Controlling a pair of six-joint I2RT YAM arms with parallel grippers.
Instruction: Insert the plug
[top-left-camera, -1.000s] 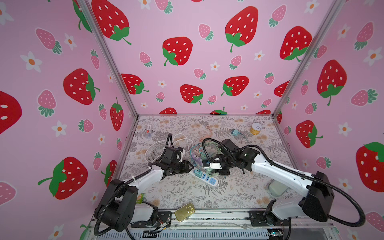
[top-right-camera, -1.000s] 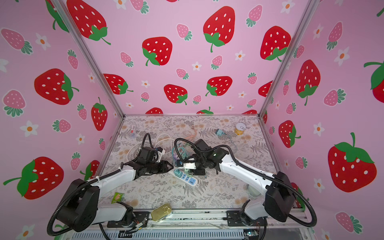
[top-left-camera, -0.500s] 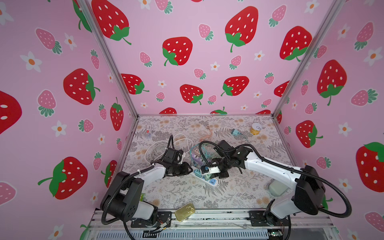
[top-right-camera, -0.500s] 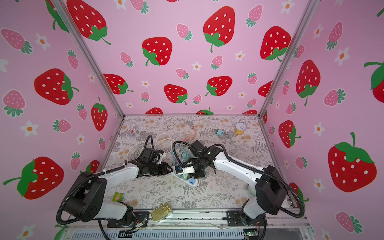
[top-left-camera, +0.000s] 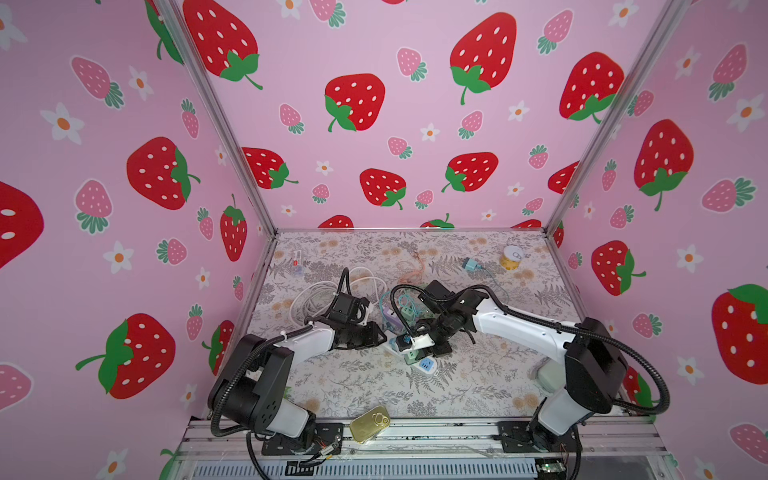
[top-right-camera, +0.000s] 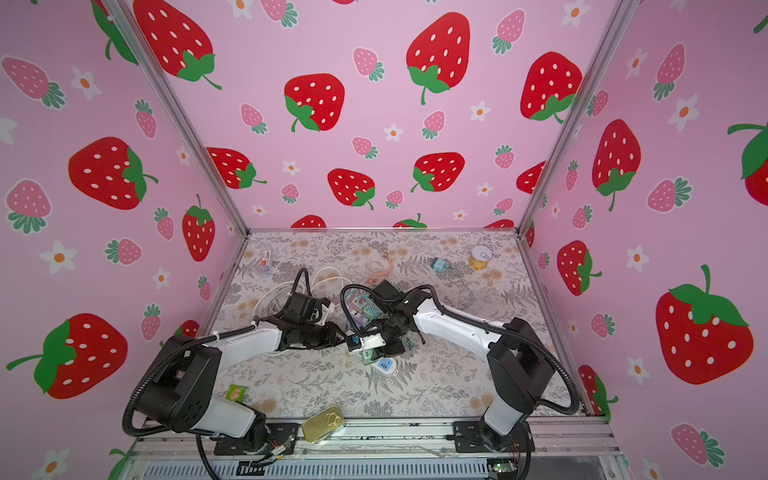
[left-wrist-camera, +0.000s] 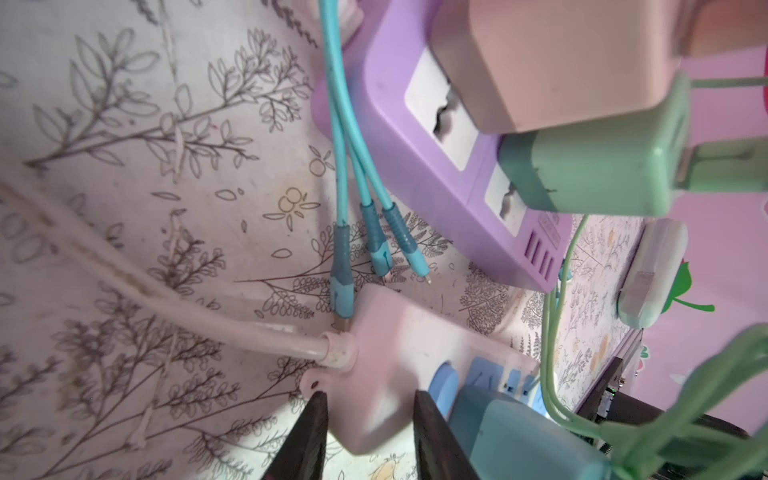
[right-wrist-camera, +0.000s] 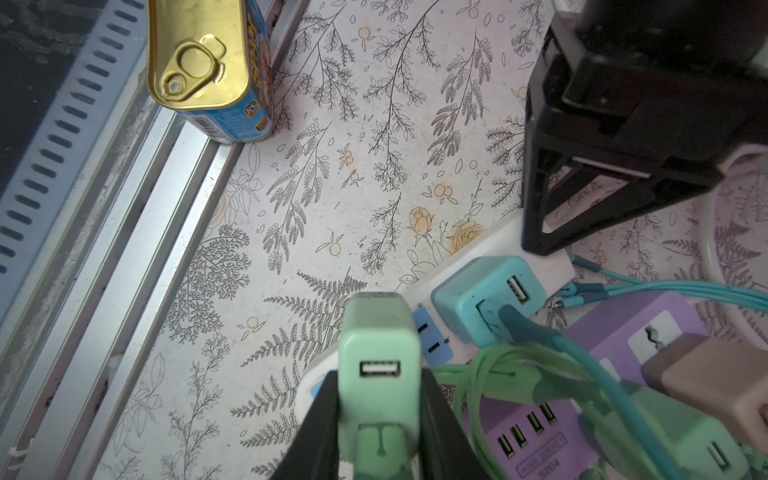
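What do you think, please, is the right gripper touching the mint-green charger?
Touching: the right wrist view shows the right gripper squeezing the mint-green charger from both sides.

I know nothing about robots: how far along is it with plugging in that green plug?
Done: a teal charger already sits in the white power strip, and the left tool pinches the strip's end. In hand: the right tool grips the green plug over the strip, beside a free blue socket. Left: pressing it home; its prongs are hidden, so I can't confirm seating.

Purple power strip (right-wrist-camera: 557, 446) reads "S204"
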